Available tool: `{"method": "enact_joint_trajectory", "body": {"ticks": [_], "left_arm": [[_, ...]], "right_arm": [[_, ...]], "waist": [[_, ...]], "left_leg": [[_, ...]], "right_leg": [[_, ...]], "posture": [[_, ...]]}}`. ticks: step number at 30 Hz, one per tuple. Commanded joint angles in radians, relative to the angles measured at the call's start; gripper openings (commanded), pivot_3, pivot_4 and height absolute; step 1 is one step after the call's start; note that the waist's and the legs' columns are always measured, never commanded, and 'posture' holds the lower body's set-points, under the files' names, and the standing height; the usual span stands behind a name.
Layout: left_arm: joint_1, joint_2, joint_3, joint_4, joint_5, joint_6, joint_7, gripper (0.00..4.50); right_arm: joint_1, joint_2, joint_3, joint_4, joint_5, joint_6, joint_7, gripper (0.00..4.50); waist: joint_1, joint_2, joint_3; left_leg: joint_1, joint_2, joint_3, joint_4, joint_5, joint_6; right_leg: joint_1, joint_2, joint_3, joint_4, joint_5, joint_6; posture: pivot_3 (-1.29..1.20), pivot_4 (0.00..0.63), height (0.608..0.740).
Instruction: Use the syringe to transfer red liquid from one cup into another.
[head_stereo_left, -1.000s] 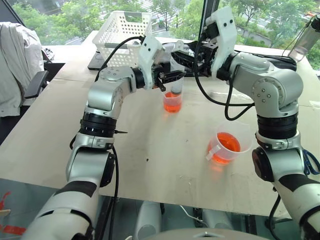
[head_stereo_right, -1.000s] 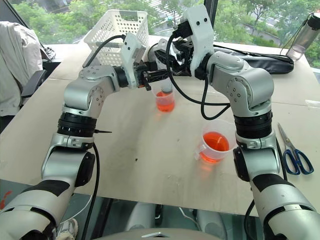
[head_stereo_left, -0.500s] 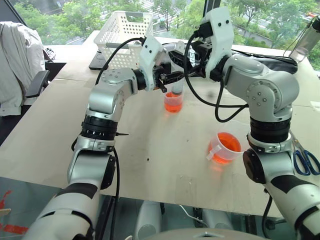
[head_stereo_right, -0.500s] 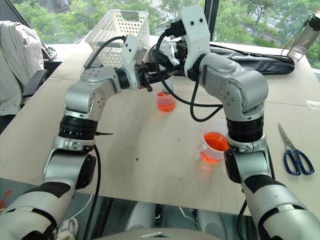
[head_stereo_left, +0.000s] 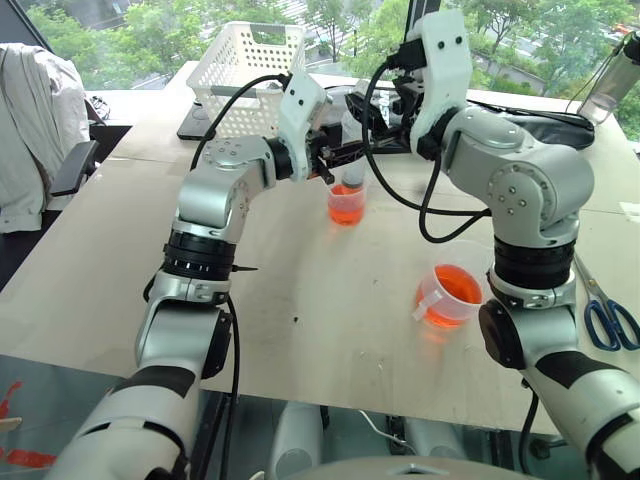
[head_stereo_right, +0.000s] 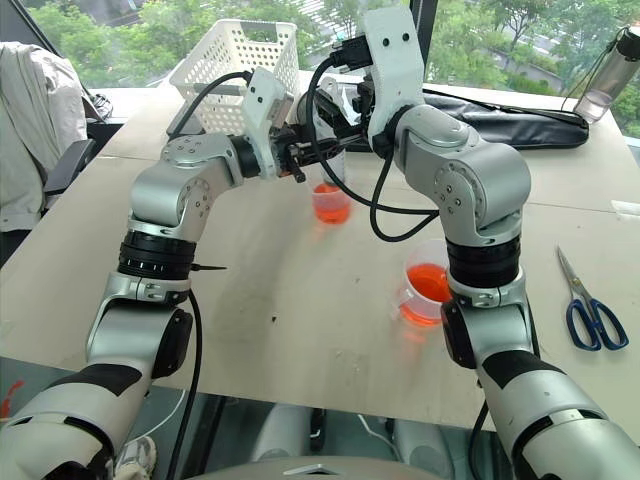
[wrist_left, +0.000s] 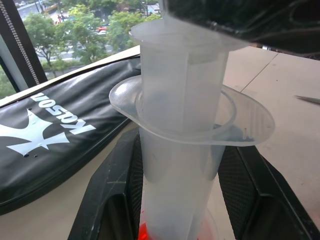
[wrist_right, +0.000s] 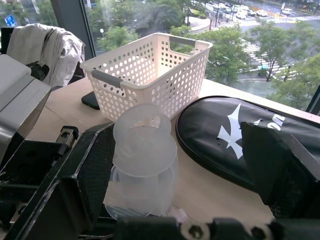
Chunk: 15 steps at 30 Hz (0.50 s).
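Swinging inward since a second ago, the right gripper now straddles the plunger top with jaws spread wide. The left gripper pinches the syringe upright over the small cup of red liquid. Filling seems about to start; next, grip the plunger and pull it straight up.

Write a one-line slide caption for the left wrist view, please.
Left gripper clamps the upright syringe by its barrel, just below the flange, above red liquid; a black bag lies behind.
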Motion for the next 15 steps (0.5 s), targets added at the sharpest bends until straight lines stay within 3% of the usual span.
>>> {"method": "enact_joint_trajectory", "body": {"ticks": [1,11,15], "left_arm": [[-0.011,0.006,0.031,-0.037,-0.002,-0.020,0.007,1.55],[-0.007,0.008,0.037,-0.041,-0.005,-0.012,0.011,1.55],[-0.002,0.010,0.037,-0.050,-0.007,-0.008,0.012,1.55]], "right_arm": [[0.008,-0.032,-0.025,-0.066,-0.022,0.009,-0.010,4.19],[0.021,-0.038,-0.043,-0.087,-0.004,0.029,-0.001,4.19],[0.014,-0.027,-0.044,-0.079,0.004,0.023,0.005,2.54]], "waist": [[0.000,0.000,0.000],[0.000,0.000,0.000],[0.000,0.000,0.000]], "left_leg": [[0.000,0.000,0.000,0.000,0.000,0.000],[0.000,0.000,0.000,0.000,0.000,0.000],[0.000,0.000,0.000,0.000,0.000,0.000]], "right_leg": [[0.000,0.000,0.000,0.000,0.000,0.000],[0.000,0.000,0.000,0.000,0.000,0.000],[0.000,0.000,0.000,0.000,0.000,0.000]], "posture": [[0.00,0.150,0.724],[0.00,0.150,0.724],[0.00,0.150,0.724]]}}
